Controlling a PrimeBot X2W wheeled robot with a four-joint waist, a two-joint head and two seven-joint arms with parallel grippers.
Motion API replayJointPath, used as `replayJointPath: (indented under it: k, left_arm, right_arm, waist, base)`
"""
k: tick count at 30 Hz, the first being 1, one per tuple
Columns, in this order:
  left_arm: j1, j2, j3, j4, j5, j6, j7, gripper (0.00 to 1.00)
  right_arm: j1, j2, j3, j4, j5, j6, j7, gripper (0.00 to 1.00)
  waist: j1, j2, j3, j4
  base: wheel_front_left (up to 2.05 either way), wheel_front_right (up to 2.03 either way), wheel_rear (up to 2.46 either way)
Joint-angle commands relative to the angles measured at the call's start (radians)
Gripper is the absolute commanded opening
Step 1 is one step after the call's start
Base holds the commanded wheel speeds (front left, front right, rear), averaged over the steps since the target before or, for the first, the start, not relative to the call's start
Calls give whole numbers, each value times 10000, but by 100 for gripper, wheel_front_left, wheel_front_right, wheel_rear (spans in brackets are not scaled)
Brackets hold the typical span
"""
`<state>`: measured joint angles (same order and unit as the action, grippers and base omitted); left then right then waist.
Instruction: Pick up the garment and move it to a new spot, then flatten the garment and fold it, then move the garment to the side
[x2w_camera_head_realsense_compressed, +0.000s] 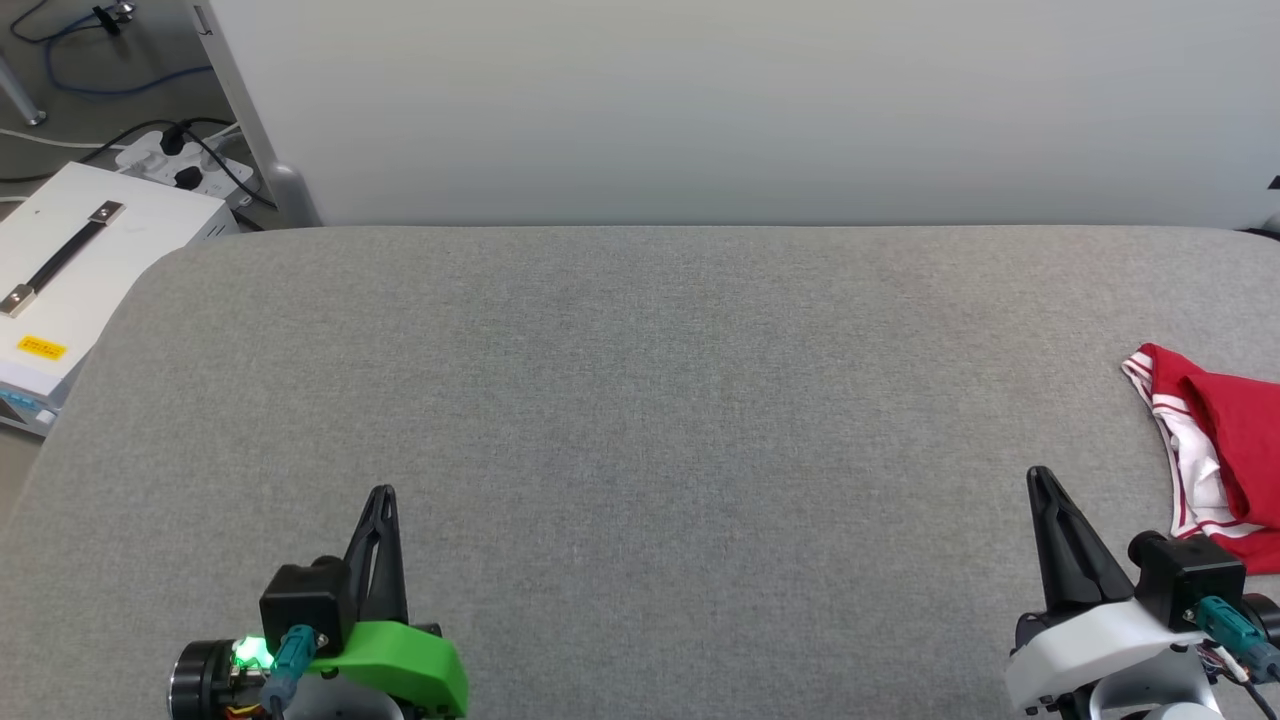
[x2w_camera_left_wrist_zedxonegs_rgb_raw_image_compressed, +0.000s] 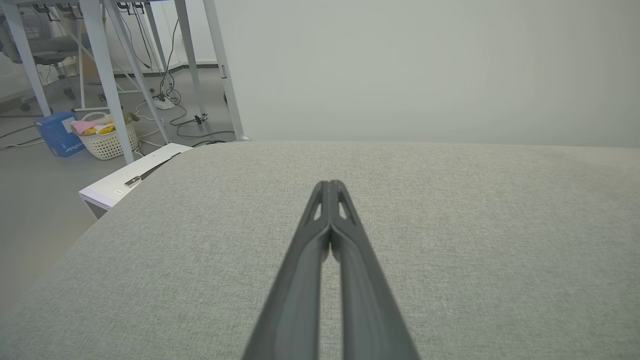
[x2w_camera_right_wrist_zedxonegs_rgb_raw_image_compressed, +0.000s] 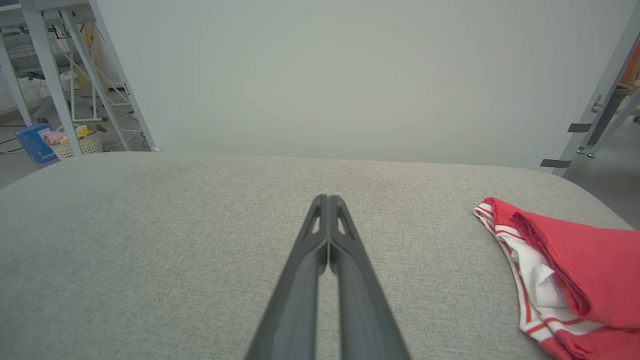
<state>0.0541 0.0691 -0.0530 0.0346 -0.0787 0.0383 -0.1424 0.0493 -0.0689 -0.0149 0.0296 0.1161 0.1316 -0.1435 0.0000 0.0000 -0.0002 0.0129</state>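
The folded red garment (x2w_camera_head_realsense_compressed: 1228, 440) is being observed at the right edge of the grey bench (x2w_camera_head_realsense_compressed: 640, 380), near the right tool (x2w_camera_head_realsense_compressed: 1040, 478). The left tool (x2w_camera_head_realsense_compressed: 383, 495) and right tool are each being held clenched, fingertips pressed together on nothing, above the bench's near side.

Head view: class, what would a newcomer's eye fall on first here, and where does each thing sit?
The red garment with white striped trim stands out, folded over at the far right edge of the grey fabric table. Next come the left gripper on its bright green mount, lower left, and the right gripper on a white one, lower right, both shut and empty.
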Motion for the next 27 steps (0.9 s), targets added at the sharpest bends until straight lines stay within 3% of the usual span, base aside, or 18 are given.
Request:
replayJointPath:
  k: [1,27]
  left_arm:
    - [-197,-37,61,-47,125,-76,54,0]
    - [-338,-99,253,-169,396,-202,614,0]
  right_arm:
    - [-168,31,27,-76,-104,-5,85,0]
    - [-301,95,77,-166,-536,-7,637,0]
  waist:
    - [0,0,0,-2]
    - [0,0,1,-54]
  base:
    - [0,0,0]
    - [0,0,0]
